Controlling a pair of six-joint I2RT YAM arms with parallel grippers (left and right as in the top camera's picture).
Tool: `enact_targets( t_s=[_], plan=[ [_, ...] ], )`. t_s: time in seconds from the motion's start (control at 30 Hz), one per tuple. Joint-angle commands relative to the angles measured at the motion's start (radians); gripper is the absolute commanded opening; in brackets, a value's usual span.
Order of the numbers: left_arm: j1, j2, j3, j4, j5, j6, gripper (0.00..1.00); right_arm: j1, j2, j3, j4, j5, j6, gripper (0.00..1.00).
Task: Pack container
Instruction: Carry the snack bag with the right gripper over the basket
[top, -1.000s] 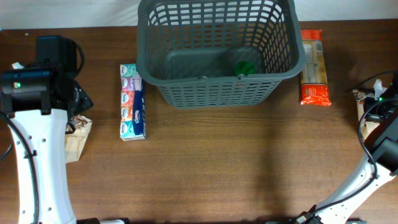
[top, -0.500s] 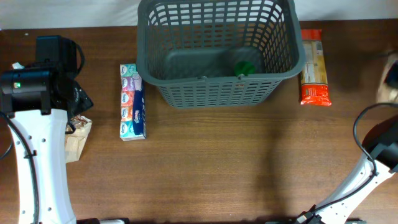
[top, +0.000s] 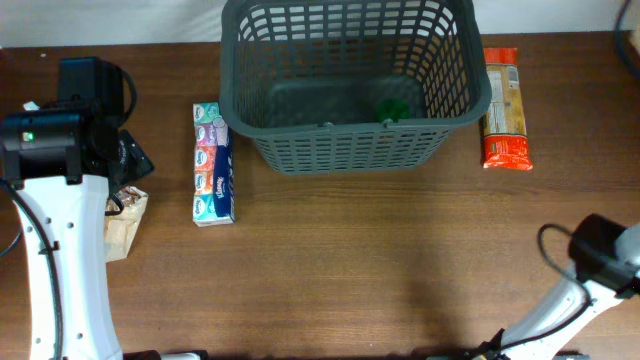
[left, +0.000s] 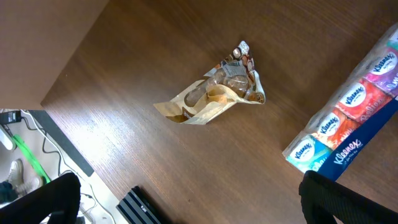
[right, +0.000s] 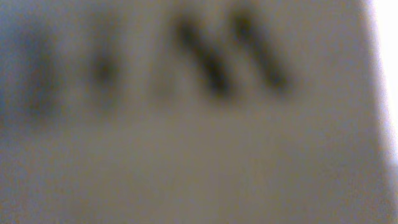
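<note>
Holding my left fingers (left: 348, 198) wide open and empty over the crumpled tan snack bag (left: 214, 93) readies a grab, I judge. My right fingers are shut, on what I cannot tell; the large dark grey lattice plastic basket (top: 345, 148) sits at the table's (top: 350, 280) far side.

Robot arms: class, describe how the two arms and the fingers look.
Both arms are white tubes with black joint housings. The left arm carries a green light; a black cable loops beside the right arm. The left fingers are black.

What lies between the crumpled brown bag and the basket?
The Kleenex tissue pack, nearer the basket than the bag; the overhead view shows it.
</note>
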Motion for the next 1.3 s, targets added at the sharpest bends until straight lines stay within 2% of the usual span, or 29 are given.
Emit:
enact_targets(
  t_s=[0.0, 0.2, 0.3, 0.43, 0.6, 0.93, 1.0, 1.03, 1.1, 1.13, 1.2, 1.27],
  plan=[
    [0.006, 0.003, -0.006, -0.004, 0.015, 0.002, 1.0, 0.159, -0.084, 0.025, 0.044, -0.06, 0.025, 0.04],
    [0.006, 0.003, -0.006, -0.021, 0.014, 0.001, 1.0, 0.451, -0.076, 0.017, 0.131, -0.021, 0.024, 0.04],
    [0.006, 0.003, -0.006, -0.021, 0.015, 0.002, 1.0, 0.579, -0.047, 0.006, 0.146, 0.088, 0.024, 0.04],
    [0.006, 0.003, -0.006, -0.021, 0.015, 0.001, 1.0, 0.754, 0.043, -0.042, 0.146, 0.351, 0.005, 0.04],
    [0.006, 0.003, -0.006, -0.021, 0.015, 0.002, 1.0, 0.807, 0.129, -0.15, 0.143, 0.466, -0.014, 0.04],
    [0.006, 0.003, -0.006, -0.027, 0.014, 0.002, 1.0, 0.778, 0.229, -0.52, 0.161, 0.472, -0.013, 0.04],
    [0.006, 0.003, -0.006, -0.027, 0.015, 0.001, 1.0, 0.768, 0.236, -0.568, 0.161, 0.472, -0.013, 0.13],
    [0.006, 0.003, -0.006, -0.027, 0.015, 0.002, 1.0, 0.763, 0.238, -0.592, 0.161, 0.472, -0.013, 0.21],
    [0.006, 0.003, -0.006, -0.027, 0.015, 0.001, 1.0, 0.754, 0.238, -0.629, 0.161, 0.472, -0.013, 0.25],
    [0.006, 0.003, -0.006, -0.027, 0.015, 0.001, 1.0, 0.748, 0.238, -0.643, 0.161, 0.472, -0.013, 0.31],
    [0.006, 0.003, -0.006, -0.027, 0.015, 0.001, 1.0, 0.74, 0.238, -0.661, 0.161, 0.472, -0.013, 0.34],
    [0.006, 0.003, -0.006, -0.027, 0.015, 0.001, 0.99, 0.73, 0.238, -0.667, 0.158, 0.471, -0.013, 0.44]
  ],
)
